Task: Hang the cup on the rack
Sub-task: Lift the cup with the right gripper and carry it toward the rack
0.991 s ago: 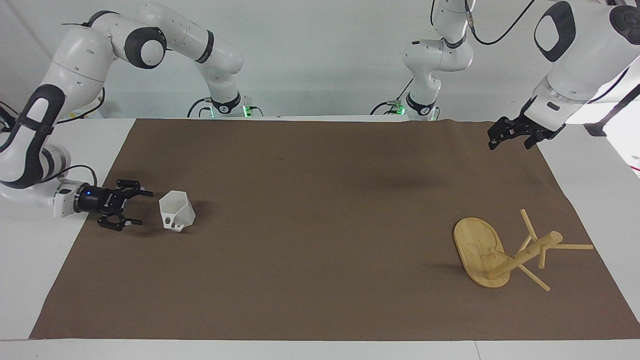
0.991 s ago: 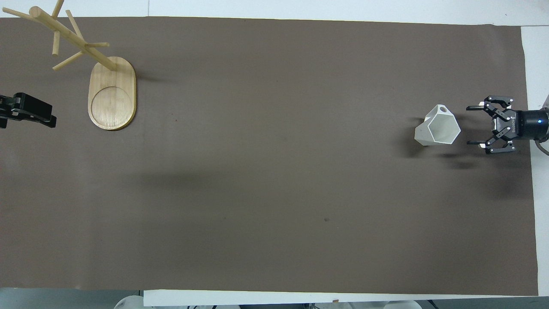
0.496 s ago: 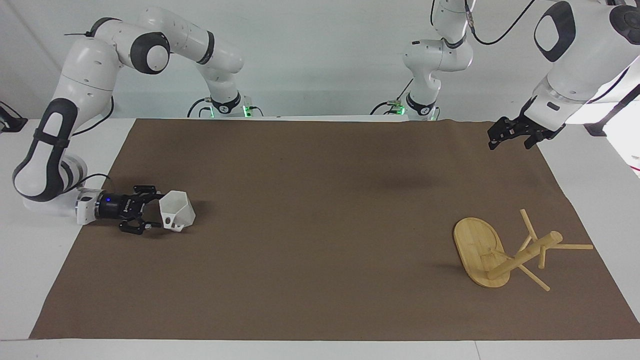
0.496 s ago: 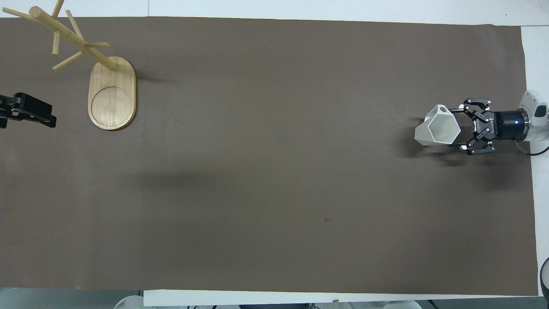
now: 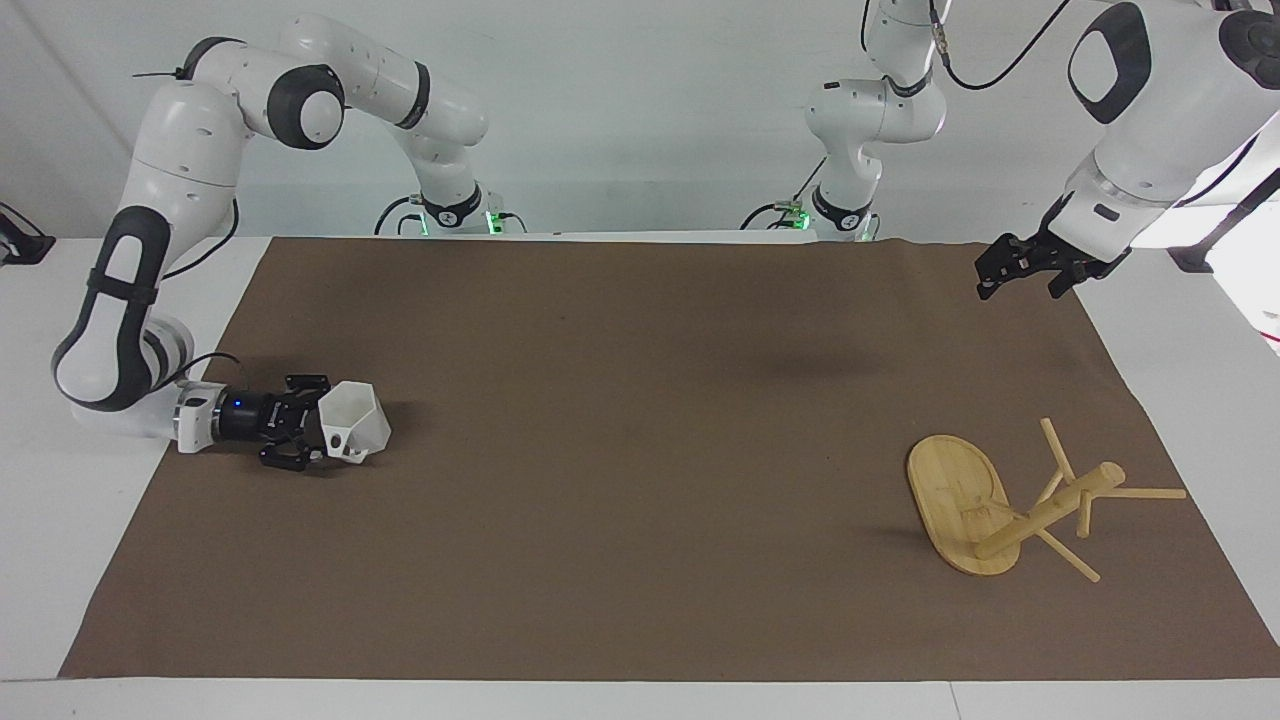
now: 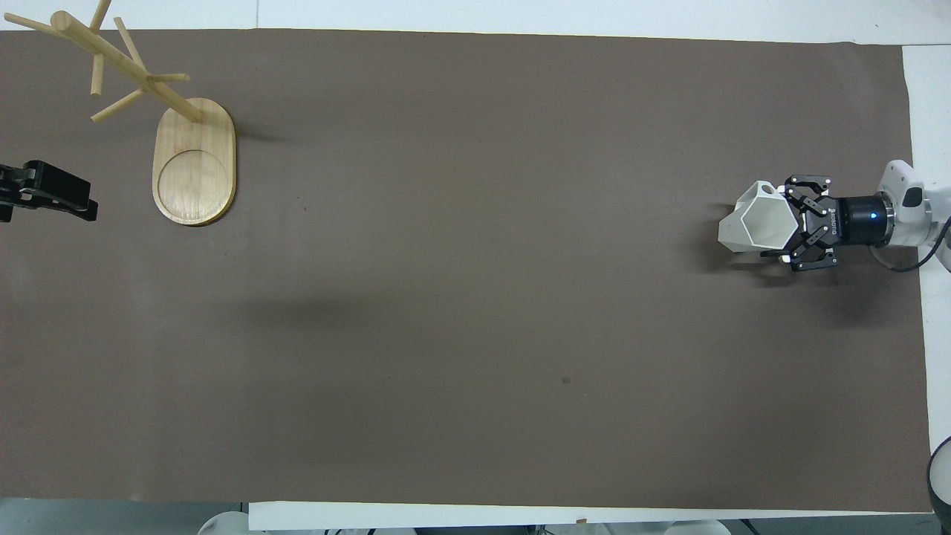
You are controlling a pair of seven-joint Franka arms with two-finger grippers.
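Observation:
The white faceted cup stands upright on the brown mat at the right arm's end of the table, its mouth turned up. It also shows in the overhead view. My right gripper is low over the mat and level, open, with one finger on each side of the cup; in the overhead view it looks the same. The bamboo rack stands on its oval base at the left arm's end. My left gripper waits raised over the mat's corner, open and empty.
A brown mat covers most of the white table. The left gripper also shows at the edge of the overhead view, beside the rack's base and nearer to the robots.
My right gripper has slid along the mat toward the cup, and its fingers now flank the cup. The cup, the rack and the left arm have not moved.

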